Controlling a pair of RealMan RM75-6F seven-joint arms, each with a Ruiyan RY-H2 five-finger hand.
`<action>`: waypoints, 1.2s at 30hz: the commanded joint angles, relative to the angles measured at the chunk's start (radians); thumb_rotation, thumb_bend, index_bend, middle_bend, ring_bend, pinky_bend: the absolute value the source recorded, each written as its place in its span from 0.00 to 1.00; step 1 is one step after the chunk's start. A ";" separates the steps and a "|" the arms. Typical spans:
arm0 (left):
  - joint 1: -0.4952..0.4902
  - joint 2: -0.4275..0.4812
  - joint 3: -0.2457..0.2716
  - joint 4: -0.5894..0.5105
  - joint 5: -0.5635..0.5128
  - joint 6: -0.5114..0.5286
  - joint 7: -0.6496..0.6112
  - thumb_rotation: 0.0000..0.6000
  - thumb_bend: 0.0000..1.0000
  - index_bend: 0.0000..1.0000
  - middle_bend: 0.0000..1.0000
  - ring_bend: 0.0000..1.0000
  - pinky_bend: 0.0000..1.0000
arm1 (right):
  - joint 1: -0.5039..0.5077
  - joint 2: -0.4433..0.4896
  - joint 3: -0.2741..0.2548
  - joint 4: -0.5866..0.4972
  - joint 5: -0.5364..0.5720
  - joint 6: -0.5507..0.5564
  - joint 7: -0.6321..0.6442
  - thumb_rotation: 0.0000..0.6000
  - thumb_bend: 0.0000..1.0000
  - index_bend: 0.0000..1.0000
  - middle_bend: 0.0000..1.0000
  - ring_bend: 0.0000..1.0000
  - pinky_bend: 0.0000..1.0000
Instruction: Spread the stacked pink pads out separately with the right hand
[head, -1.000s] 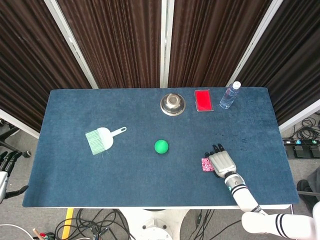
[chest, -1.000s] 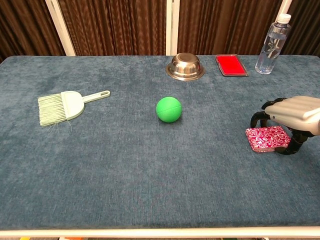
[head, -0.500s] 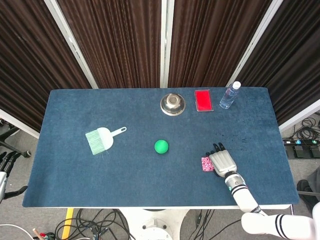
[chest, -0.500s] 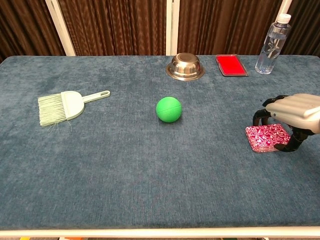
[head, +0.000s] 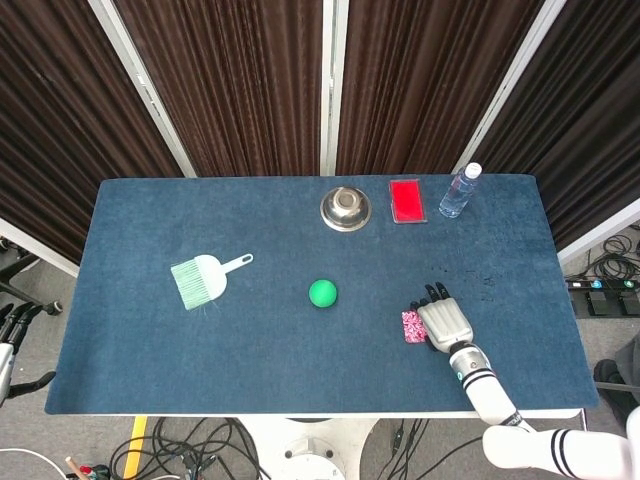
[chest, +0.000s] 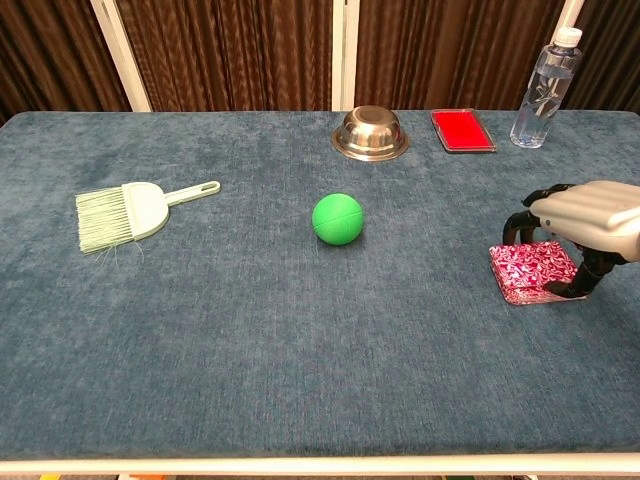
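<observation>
- My right hand arches palm-down over the pink pads, dark fingers curled around the stack; it looks like a grip, though contact is hard to confirm from here.
- My left hand hangs off the table's left edge; I can't tell its state.
- No readable writing anywhere.
- The stack lies flat near the right front edge, roughly square, with no clear long axis.

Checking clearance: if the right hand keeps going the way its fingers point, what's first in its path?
Probably the flat red case near the back edge: beyond the right hand, its fingers point up-table over bare table; the water bottle sits slightly right.
</observation>
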 joint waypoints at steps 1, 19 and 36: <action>0.000 0.000 0.000 0.000 0.000 0.000 0.000 1.00 0.00 0.11 0.07 0.01 0.20 | -0.001 0.004 0.005 -0.002 -0.006 0.001 0.007 1.00 0.28 0.33 0.35 0.05 0.00; 0.004 0.013 -0.001 -0.012 0.000 0.007 0.009 1.00 0.00 0.11 0.07 0.01 0.20 | 0.060 -0.027 0.095 0.160 0.029 -0.070 0.041 1.00 0.28 0.34 0.35 0.05 0.00; 0.015 0.016 0.001 0.008 -0.012 0.006 -0.005 1.00 0.00 0.11 0.07 0.01 0.20 | 0.117 -0.198 0.130 0.458 -0.009 -0.185 0.125 1.00 0.21 0.18 0.24 0.00 0.00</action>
